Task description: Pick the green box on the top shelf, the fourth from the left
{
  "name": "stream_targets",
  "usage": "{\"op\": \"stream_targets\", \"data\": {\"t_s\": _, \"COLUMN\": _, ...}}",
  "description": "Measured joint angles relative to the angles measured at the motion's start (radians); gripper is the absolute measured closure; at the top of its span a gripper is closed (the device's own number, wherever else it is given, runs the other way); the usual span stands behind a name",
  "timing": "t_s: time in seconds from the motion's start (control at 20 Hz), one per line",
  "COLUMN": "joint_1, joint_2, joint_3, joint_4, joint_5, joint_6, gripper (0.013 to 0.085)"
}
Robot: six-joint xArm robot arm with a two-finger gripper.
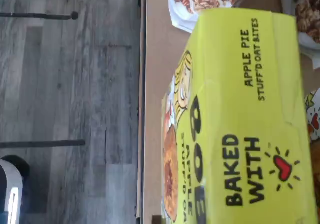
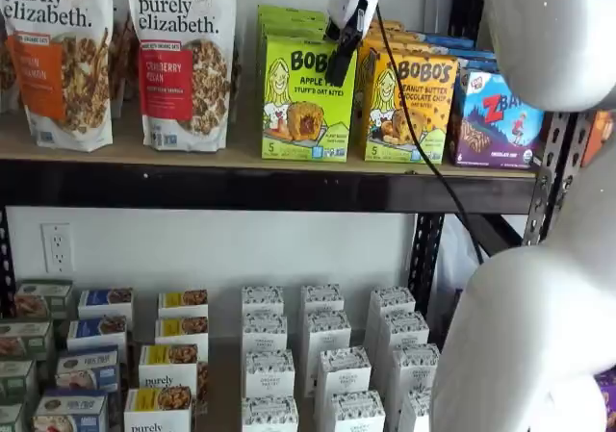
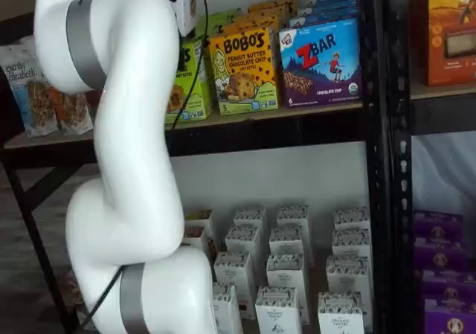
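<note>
Lime-green cardboard marks the green box (image 2: 306,100), a Bobo's "Apple Pie Stuff'd Oat Bites" carton standing on the top shelf (image 2: 241,184) between a "purely elizabeth." granola bag (image 2: 184,57) and the yellow Bobo's "Peanut Butter Chocolate Chip" box (image 2: 408,105), with a blue Zbar box (image 2: 497,119) further along. The gripper (image 2: 339,66) hangs just before the box's upper right corner; whether its black fingers are spread cannot be told. In the wrist view the box (image 1: 240,119) reads "BAKED WITH" beside a red heart.

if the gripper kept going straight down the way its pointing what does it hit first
Most likely the top of the green box: the gripper hangs right at its upper right corner. Depth is unclear, so it might just clear the front face.
</note>
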Motion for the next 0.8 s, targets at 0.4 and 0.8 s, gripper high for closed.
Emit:
{"op": "stream_targets", "data": {"t_s": 0.4, "joint_1": 0.002, "joint_2": -0.002, "joint_3": 0.006, "joint_4": -0.001, "joint_5": -0.011, "joint_6": 0.001, "gripper": 0.037}}
{"op": "stream_targets", "data": {"t_s": 0.8, "joint_1": 0.002, "joint_2": -0.004, "joint_3": 0.01, "joint_4": -0.002, "joint_5": -0.014, "joint_6": 0.0, "gripper": 0.037}}
